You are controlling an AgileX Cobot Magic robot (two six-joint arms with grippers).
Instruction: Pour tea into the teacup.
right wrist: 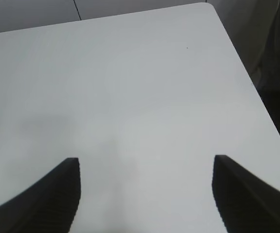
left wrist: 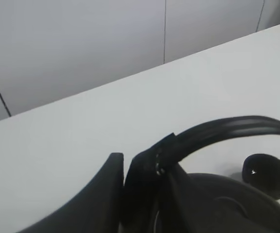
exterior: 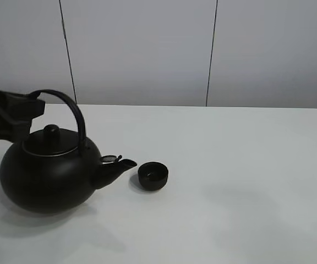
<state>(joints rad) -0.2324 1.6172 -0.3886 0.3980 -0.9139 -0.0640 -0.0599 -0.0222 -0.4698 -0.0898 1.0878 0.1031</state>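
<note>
The white table (exterior: 246, 165) carries a big black kettle (exterior: 43, 176) at its left side, spout pointing toward the middle. The left gripper (exterior: 34, 104) comes in from the left edge and is clamped tight on the arched handle (exterior: 73, 110), low on the side away from the spout; most of its arm is cut off by the picture's border. The right gripper (right wrist: 145, 194) hangs over bare tabletop near the right-hand corner with its fingers spread wide and nothing between them; the high camera does not show it. The teacup (exterior: 153, 175) stands upright just beyond the spout tip (exterior: 126, 163), close to it but apart, so the whole kettle lies between the cup and the left jaws, and it is well apart from the right jaws. What the cup contains cannot be made out. In the left wrist view a round dark shape (left wrist: 269, 174) under the handle may be lid knob or cup; I cannot tell which.
</note>
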